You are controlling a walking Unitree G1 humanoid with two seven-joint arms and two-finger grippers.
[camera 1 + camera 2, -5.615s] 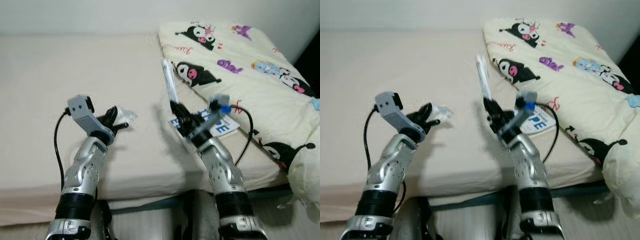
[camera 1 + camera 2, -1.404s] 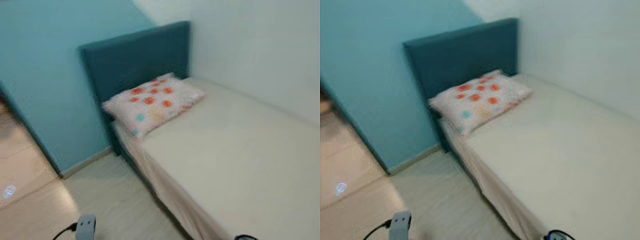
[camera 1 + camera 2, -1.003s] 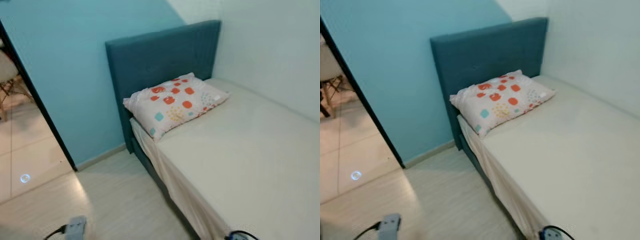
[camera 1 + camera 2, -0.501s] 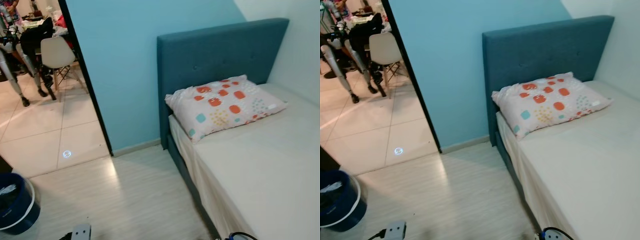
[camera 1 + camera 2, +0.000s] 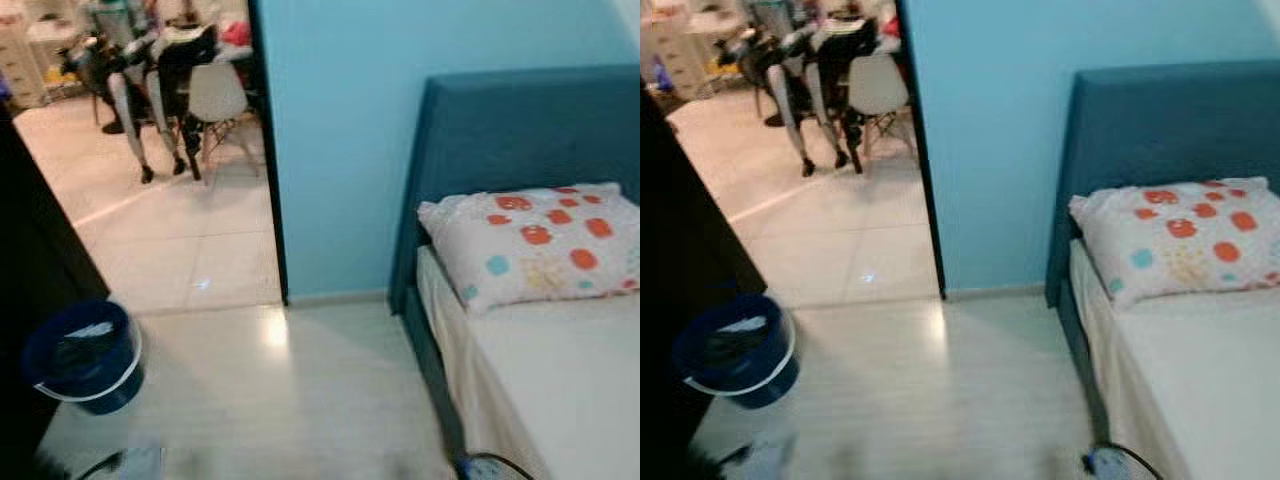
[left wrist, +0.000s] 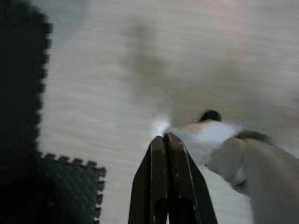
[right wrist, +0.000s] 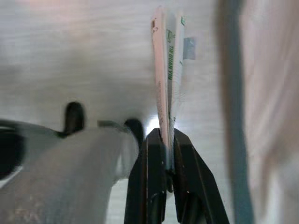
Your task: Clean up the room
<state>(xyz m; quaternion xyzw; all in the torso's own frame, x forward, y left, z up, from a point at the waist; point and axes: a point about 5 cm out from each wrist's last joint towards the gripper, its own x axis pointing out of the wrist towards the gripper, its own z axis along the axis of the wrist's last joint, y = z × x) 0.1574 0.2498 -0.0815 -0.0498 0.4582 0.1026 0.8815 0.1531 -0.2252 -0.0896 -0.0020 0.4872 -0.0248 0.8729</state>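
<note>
Clearly the right gripper (image 7: pixel 164 140) pinches a flat packet (image 7: pixel 169 79) edge-on between its black fingers (image 7: pixel 152 177), so the packet's print is mostly unreadable; pale floor (image 7: pixel 70 56) lies beyond it. The left gripper (image 6: pixel 164 140) has its fingers pressed together, with something small and white (image 6: pixel 161 126) blurred at the tips, too smeared to identify. Ahead, a blue bucket (image 5: pixel 85 355) stands on the floor, and the bed (image 5: pixel 560 390) with a spotted pillow (image 5: pixel 535 240) is cut off at the frame edge.
</note>
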